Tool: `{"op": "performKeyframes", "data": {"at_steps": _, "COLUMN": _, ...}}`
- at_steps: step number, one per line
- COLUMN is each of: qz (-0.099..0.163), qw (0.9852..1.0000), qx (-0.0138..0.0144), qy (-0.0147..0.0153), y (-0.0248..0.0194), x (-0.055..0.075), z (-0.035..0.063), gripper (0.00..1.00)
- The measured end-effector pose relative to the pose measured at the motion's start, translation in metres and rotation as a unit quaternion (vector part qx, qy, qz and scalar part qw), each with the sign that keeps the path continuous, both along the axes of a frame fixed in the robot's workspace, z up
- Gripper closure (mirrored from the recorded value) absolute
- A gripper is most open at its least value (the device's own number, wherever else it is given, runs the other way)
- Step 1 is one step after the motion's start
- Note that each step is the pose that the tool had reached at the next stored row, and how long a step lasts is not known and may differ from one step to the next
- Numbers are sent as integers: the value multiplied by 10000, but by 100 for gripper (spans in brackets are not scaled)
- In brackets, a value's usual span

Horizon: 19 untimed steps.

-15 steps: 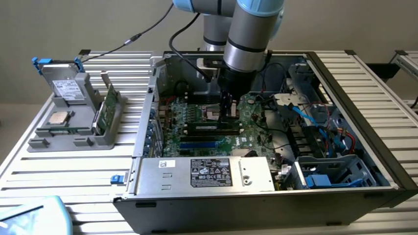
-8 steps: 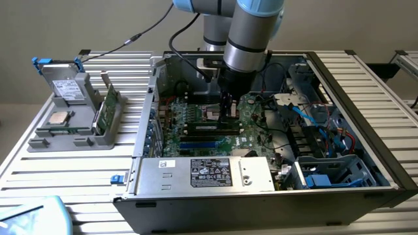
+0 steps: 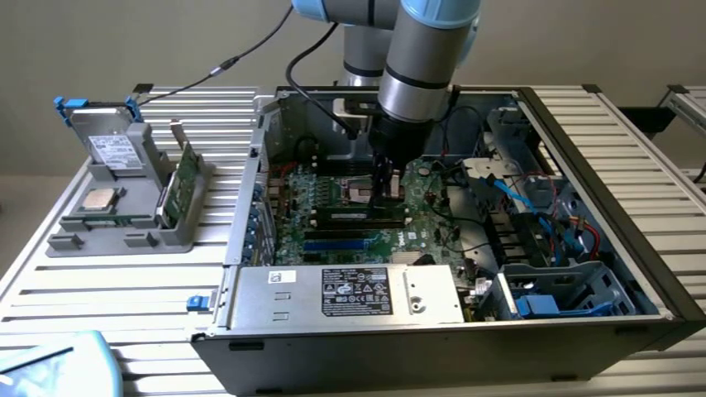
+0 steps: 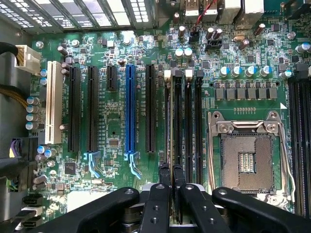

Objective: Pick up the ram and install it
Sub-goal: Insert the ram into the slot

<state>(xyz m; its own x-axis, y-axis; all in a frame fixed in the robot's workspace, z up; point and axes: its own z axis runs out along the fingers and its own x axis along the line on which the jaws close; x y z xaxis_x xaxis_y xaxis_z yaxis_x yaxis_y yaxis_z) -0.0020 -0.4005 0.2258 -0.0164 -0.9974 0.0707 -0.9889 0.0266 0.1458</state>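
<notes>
I count one ram [image 4: 169, 121], standing on edge at the farthest of four memory slots [image 4: 198, 126] from the one open processor socket [image 4: 245, 160]. My gripper [image 4: 171, 171] pinches it between two fingers. The case walls [image 3: 601, 157] are well apart from it.

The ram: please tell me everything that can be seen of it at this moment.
The ram is a long, thin, dark stick with a pale label on its side. It stands upright on its long edge among the black memory slots of the green motherboard, beside the empty processor socket. In the wrist view it shows edge-on as a narrow line. The gripper is closed on its upper edge near one end. Whether it is fully seated cannot be told.
</notes>
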Motion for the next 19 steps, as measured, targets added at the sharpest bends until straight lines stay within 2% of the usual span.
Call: {"op": "performKeyframes", "data": {"at_steps": 19, "qz": 0, "qw": 10000, "qx": -22, "qy": 1, "y": 0, "x": 2, "z": -10, "gripper": 87}}
